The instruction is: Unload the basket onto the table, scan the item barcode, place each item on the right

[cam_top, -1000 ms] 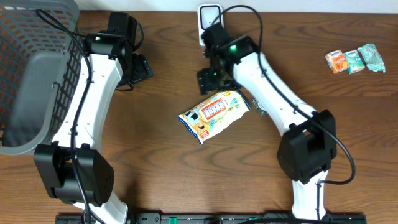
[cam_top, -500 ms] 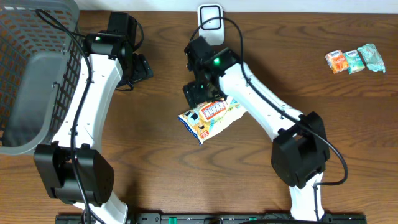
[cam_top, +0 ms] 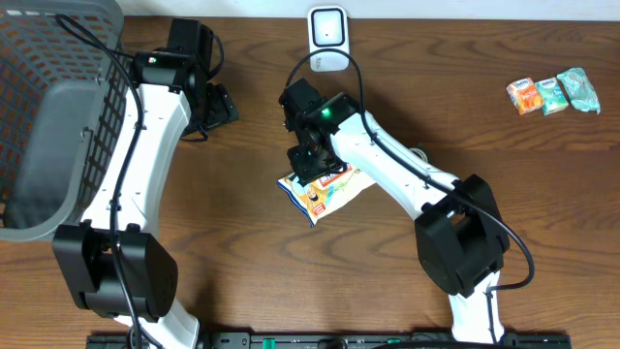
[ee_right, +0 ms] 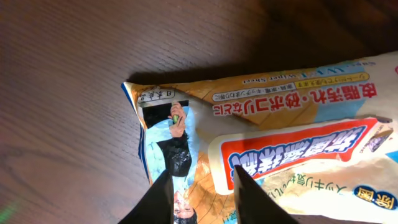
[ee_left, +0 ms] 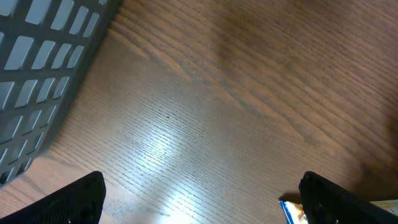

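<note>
Right gripper (cam_top: 308, 161) hovers above a crinkly cream and orange plastic snack packet (cam_top: 327, 190). Its 2 fingers (ee_right: 158, 200) are drawn in to a narrow gap with nothing caught between them. In the right wrist view the snack packet spreads ahead of the fingertips and off to their right. Its red label band with white lettering lies just beyond the tips, and 1 corner of the bag points away to the left. The bag lies on the dark brown wooden table (cam_top: 242, 252). A white rectangular barcode scanner (cam_top: 328, 27) stands beyond this gripper at the table's far edge, well apart from the packet. 3 small colourful sachets (cam_top: 552, 94) lie far off to its right.

Left gripper (cam_top: 219, 105) hangs over bare wood with its jaws spread fully and nothing between them. Its 2 dark fingertips (ee_left: 68, 202) sit at opposite lower corners of the left wrist view. A grey slotted plastic basket (cam_top: 48, 116) stands just to this gripper's left.
</note>
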You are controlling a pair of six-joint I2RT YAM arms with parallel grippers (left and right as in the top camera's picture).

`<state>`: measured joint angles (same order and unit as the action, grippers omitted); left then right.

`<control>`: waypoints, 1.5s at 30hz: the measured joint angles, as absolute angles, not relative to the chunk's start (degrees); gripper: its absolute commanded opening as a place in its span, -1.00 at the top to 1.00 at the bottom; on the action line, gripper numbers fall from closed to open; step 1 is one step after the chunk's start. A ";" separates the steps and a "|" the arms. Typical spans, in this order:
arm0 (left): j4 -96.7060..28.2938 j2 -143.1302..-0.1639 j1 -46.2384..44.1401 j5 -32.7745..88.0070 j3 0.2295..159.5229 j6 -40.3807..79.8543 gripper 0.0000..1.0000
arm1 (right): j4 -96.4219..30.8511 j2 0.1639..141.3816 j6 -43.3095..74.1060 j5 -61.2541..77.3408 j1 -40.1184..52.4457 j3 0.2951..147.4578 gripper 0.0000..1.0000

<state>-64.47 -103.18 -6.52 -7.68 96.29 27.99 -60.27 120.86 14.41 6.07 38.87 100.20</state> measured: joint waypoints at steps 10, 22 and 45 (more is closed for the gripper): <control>-64.47 -103.18 -6.52 -7.68 96.29 27.99 -0.95 | -55.68 120.77 16.34 5.45 38.87 92.16 0.98; -64.45 -103.18 -6.52 -7.68 96.29 27.99 -0.95 | -67.85 119.44 18.41 3.70 37.45 92.31 0.67; -64.47 -103.18 -6.52 -7.70 96.29 27.99 -0.95 | -49.71 118.26 18.02 -5.63 30.68 86.63 -0.04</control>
<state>-64.47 -103.18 -6.52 -7.70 96.29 27.99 -49.71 118.26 18.02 -5.63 30.68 86.63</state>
